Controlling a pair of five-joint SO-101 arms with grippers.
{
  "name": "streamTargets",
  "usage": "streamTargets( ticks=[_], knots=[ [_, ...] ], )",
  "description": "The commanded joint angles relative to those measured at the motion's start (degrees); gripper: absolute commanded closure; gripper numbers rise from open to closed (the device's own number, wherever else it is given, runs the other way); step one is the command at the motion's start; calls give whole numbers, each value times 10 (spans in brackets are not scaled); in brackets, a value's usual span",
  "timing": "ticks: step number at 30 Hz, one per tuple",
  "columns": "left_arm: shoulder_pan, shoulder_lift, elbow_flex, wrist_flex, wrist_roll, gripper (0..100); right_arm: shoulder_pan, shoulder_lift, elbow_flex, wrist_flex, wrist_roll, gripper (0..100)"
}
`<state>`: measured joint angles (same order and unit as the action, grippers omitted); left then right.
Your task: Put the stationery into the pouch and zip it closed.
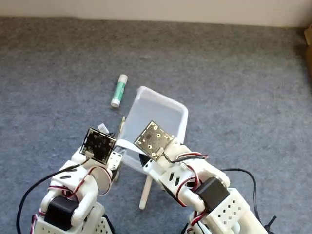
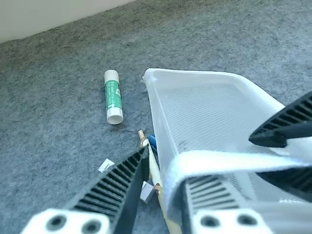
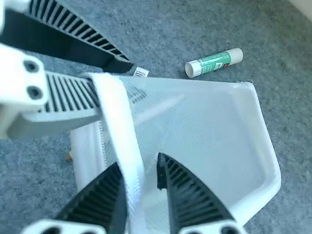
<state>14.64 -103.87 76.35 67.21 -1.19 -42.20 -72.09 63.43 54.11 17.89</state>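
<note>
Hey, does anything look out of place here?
Yes. The glue stick lies on the grey mat, apart from the pouch, and a pencil lies beside the pouch; both belong inside it.

High camera looks down; both wrist cameras, close in, share the pouch (image 2: pixel 209 112).

I have the pouch (image 1: pixel 163 114), a translucent white mesh bag, propped up at a tilt with its mouth unzipped and gaping wide. The green glue stick (image 1: pixel 118 90) with its white cap lies flat near the pouch's far corner, not touching it. A pale pencil (image 1: pixel 145 192) pokes out from under the near edge.
</note>
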Motion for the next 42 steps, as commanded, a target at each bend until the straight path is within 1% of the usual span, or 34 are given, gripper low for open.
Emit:
streamTargets(
  ticks=[1,3,8,10,12,14,16,20,24,28,31,35,37,42],
  knots=[
    [-8,-4,-16,-2,-30,955,0,-7,-3,3,4,994],
    [-7,-5,-19,-2,-31,994,0,-7,-2,3,4,994],
    [-7,-5,-20,2,-30,993,0,-10,-4,10,-1,987],
    [-10,-3,-29,3,-29,993,0,-10,-8,44,-1,950],
    [-10,-3,-45,3,-28,993,7,-11,-10,81,-2,882],
    [-10,-3,-58,5,-28,993,31,-21,-31,107,-2,810],
    [-10,-3,-72,6,-28,993,70,-39,-46,124,-2,772],
    [-10,-2,-95,6,-30,993,143,-95,-57,139,-2,770],
    [-23,7,-139,9,-31,993,176,-148,-54,139,-3,770],
    [-73,87,-232,32,-31,993,206,-177,-54,138,-48,771],
    [-106,167,-320,56,-32,993,227,-179,-57,137,-57,771],
    [-128,247,-465,117,-33,993,247,-179,-53,138,-58,771],
    [-135,278,-537,155,-46,993,256,-178,-52,138,-59,771],
    [-181,355,-681,241,-52,993,273,-178,-51,138,-93,771]
  ],
)
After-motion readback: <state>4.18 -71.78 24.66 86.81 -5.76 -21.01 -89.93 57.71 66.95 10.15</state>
